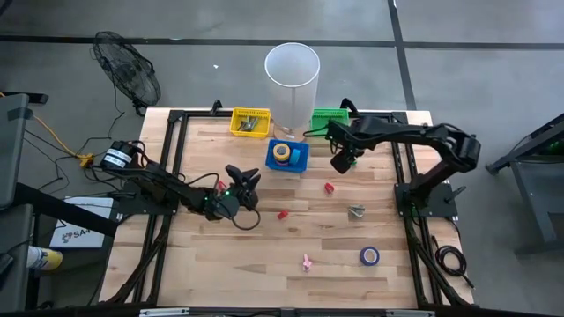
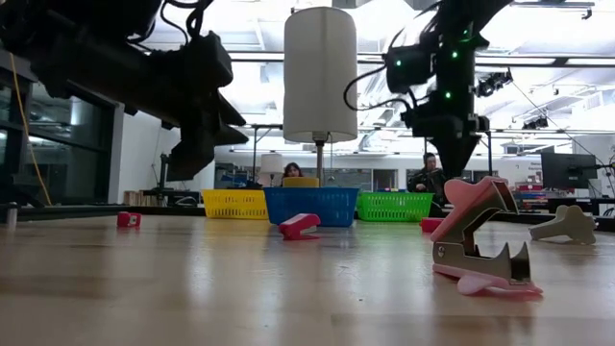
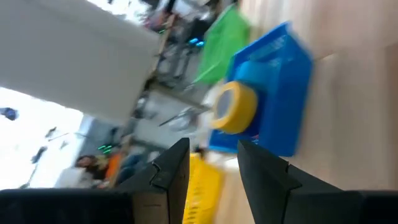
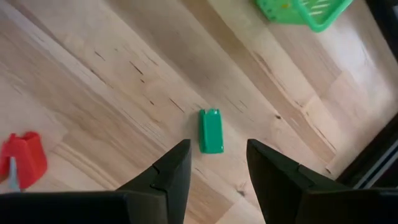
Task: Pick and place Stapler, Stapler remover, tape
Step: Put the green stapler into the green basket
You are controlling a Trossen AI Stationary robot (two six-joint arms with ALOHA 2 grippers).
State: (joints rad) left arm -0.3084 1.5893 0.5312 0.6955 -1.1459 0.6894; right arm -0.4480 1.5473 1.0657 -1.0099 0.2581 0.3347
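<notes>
My left gripper hangs open above the table's middle left, aimed at the blue basket, which holds a yellow tape roll. My right gripper is open, hovering just right of that basket. Below its fingers a small green stapler lies flat on the wood, with a red piece nearby. Three red staplers, a grey staple remover, a pink staple remover and a blue tape roll lie loose on the table.
A yellow basket and a green basket stand at the far edge beside a tall white cylinder. The pink remover sits close to the near edge. People sit in the room beyond the table.
</notes>
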